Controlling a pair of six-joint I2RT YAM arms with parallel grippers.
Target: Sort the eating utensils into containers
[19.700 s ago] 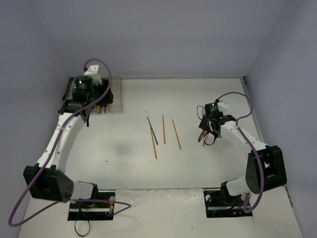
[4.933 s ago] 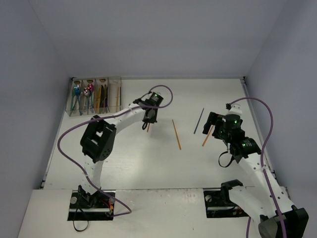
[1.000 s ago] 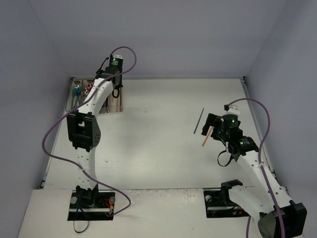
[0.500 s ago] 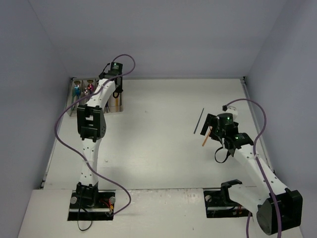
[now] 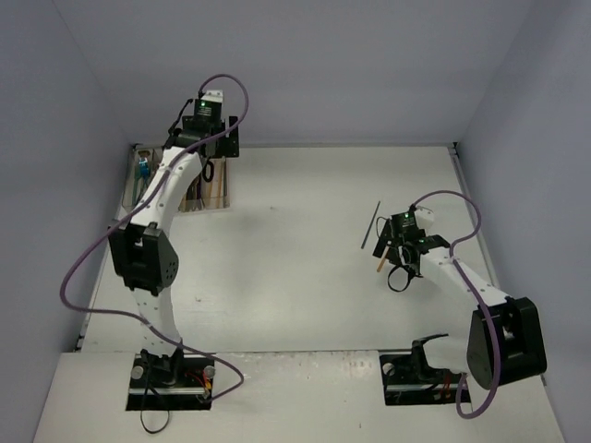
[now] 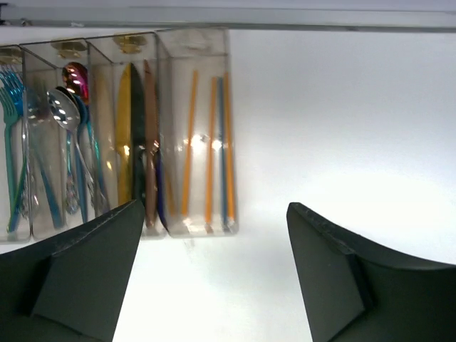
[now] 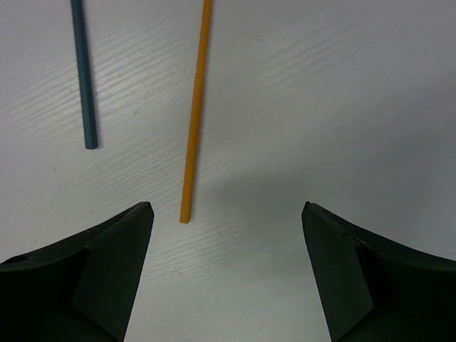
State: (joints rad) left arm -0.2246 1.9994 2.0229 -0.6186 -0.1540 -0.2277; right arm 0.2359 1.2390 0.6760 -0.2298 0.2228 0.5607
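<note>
Four clear containers [image 6: 192, 50] stand in a row at the far left, also in the top view [image 5: 222, 201]. They hold teal forks [image 6: 11, 142], spoons [image 6: 68, 121], gold and dark knives [image 6: 135, 142], and orange sticks with a blue one [image 6: 210, 149]. My left gripper [image 6: 214, 285] is open and empty, just in front of the stick bin, and shows in the top view [image 5: 211, 175]. On the right, an orange stick [image 7: 196, 114] and a dark blue stick [image 7: 82, 78] lie loose on the table. My right gripper [image 7: 224, 278] is open above the orange stick's near end, not touching it.
The back wall runs right behind the containers. In the top view the two loose sticks [image 5: 372, 226] lie at mid right beside my right gripper [image 5: 390, 254]. The right wall and the table's right edge [image 5: 462, 185] are close by.
My left arm carried sticks from the table's middle to the rightmost bin and now hovers open before it. My right arm has swung in over the orange stick's end.
</note>
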